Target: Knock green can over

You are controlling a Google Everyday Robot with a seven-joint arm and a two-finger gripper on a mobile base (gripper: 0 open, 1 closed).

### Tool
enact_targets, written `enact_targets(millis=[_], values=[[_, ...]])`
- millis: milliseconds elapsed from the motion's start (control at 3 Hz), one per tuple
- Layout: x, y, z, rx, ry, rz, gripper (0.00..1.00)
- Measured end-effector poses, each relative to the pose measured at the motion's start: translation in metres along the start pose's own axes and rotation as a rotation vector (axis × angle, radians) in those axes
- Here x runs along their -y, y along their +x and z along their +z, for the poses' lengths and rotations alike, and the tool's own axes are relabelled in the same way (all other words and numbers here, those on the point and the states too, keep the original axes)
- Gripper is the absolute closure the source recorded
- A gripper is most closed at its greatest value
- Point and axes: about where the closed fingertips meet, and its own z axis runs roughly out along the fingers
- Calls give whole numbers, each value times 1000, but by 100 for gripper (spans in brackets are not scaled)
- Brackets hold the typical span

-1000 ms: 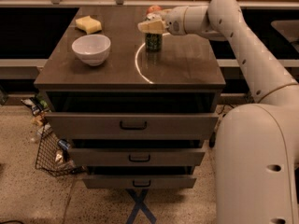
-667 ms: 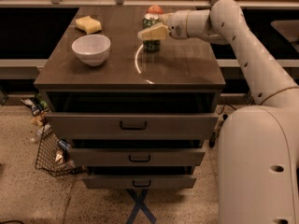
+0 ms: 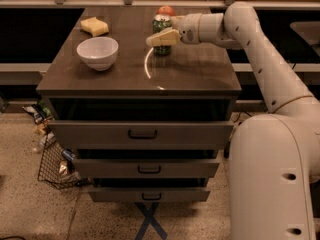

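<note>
Green can (image 3: 161,25), mottled label and silver top, stands upright on dark tabletop (image 3: 190,74); cream gripper (image 3: 154,40) lies across its front, grip unclear.

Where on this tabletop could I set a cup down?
The front strip of the tabletop, from the white bowl to the right edge, is bare. Crowded at the back middle: the gripper in front of the green can, an apple behind it. A yellow sponge sits back left.
</note>
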Motion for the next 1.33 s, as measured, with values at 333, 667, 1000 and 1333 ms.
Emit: enact_targets(millis=[333, 667, 1000, 1333], values=[[-1, -4, -1, 31, 0, 6, 48], [-5, -2, -26, 33, 20, 32, 70], [-23, -54, -43, -55, 16, -103, 94], [-53, -86, -46, -306, -40, -378, 100]])
